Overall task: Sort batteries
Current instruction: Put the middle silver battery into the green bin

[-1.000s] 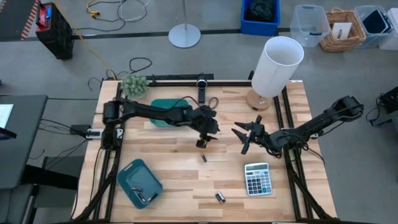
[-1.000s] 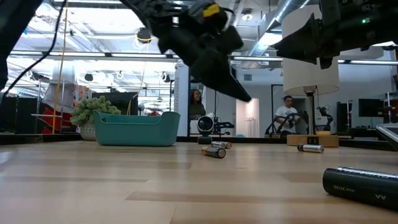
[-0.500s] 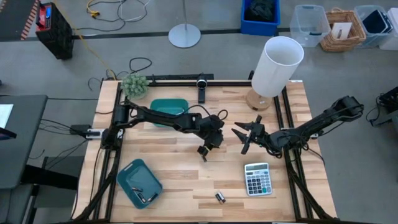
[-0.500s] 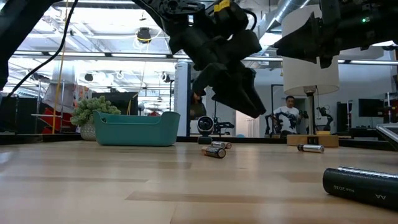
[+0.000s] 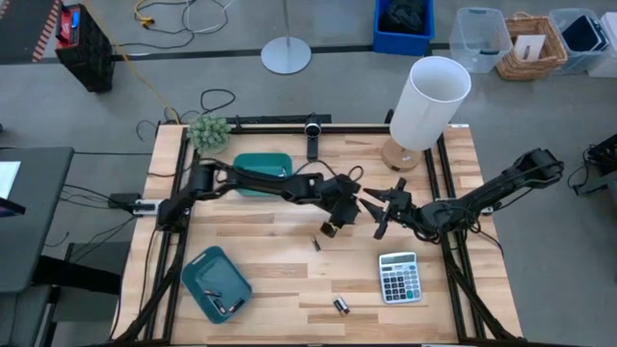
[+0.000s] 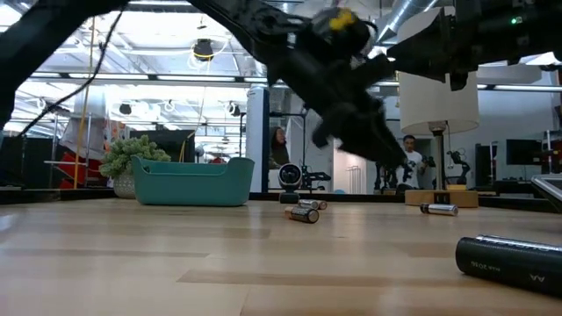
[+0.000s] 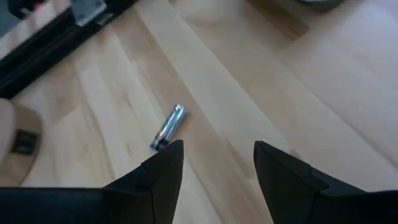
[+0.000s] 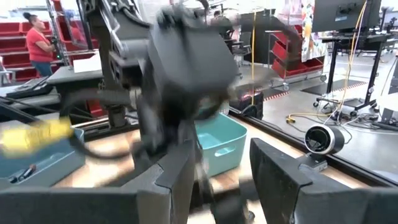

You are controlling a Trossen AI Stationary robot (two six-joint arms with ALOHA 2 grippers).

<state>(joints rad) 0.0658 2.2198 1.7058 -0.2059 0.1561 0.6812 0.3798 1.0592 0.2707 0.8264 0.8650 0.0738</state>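
The left gripper [image 5: 331,227] hangs over the middle of the table [image 5: 280,289], its two dark fingers [image 7: 158,180] spread with bare wood showing between them and nothing held. In the left wrist view a single silvery battery [image 7: 168,127] lies on the boards just beyond one fingertip, not between the fingers; its long axis runs on a slant, dark end nearer the fingertip, bright end pointing away. From overhead, the small battery [image 5: 315,245] just off the gripper at about seven o'clock lies roughly upright in the picture (the twelve-to-six line).

The right gripper [image 5: 378,208] hovers close by at three o'clock from the left one, fingers also apart and empty, aimed toward it.

Farther out, another battery [image 5: 340,306] lies at about six o'clock, near the table's front edge, left of the grey calculator [image 5: 399,278]. More batteries [image 5: 224,306] rest in the teal tray [image 5: 201,275] at eight o'clock. A teal bin [image 5: 258,165] stands at ten o'clock, the lamp [image 5: 424,104] at two o'clock.
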